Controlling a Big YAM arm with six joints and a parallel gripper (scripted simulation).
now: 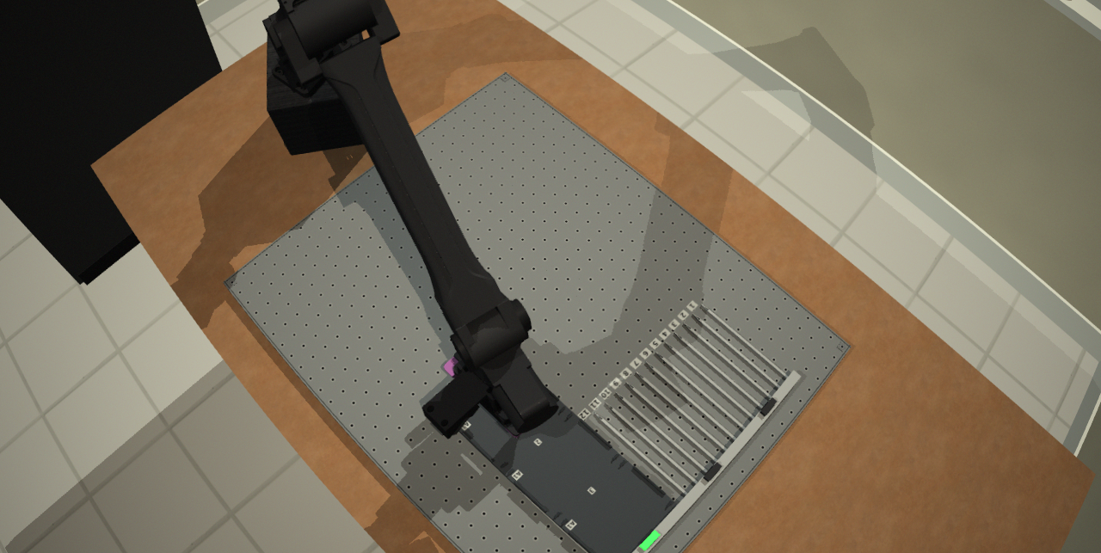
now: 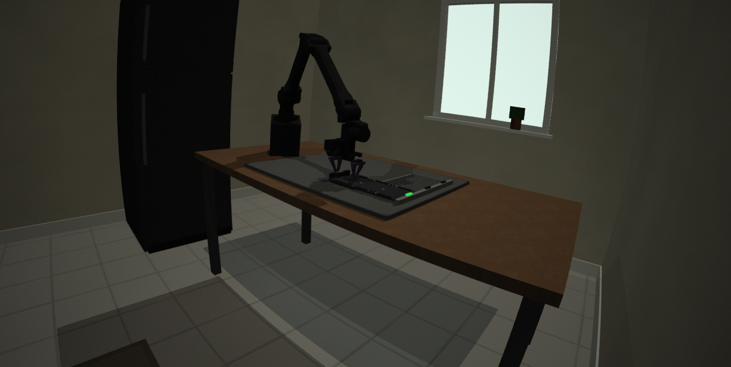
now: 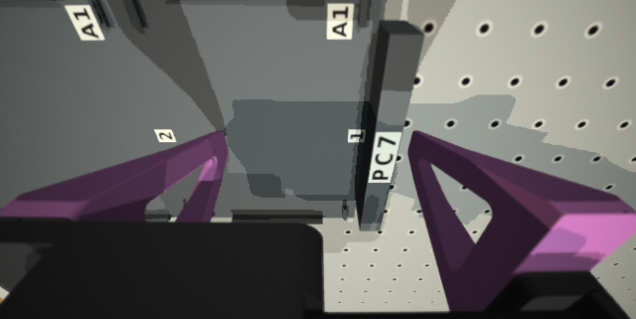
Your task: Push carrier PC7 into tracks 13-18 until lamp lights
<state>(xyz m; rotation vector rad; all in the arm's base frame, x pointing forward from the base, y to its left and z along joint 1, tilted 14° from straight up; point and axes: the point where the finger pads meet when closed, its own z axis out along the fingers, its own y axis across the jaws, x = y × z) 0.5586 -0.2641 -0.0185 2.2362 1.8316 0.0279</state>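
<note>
Carrier PC7 (image 1: 565, 464) (image 2: 380, 189) (image 3: 298, 61), a long dark plate, covers the side of the rails (image 1: 744, 341) beyond the tile for track 12. In the top view its far end is at the stop bar (image 1: 742, 434). The lamp behind it (image 1: 646, 537) (image 2: 408, 192) is lit green. Its upright handle (image 3: 397, 71) bears the PC7 label and faces the arm's base. My gripper (image 2: 345, 174) (image 3: 317, 141) is open and empty. One purple finger is over the plate, the other beyond the handle, both apart from it. Tracks 13-18 and their tiles are hidden under the carrier.
The ribs of tracks 1-12 lie bare beside the carrier, with two dark lamps (image 1: 711, 470) (image 1: 767, 405) behind them. The perforated board (image 1: 554, 226) carries the rails on the wooden table (image 1: 924, 427). The arm hides part of the carrier's handle end in the top view.
</note>
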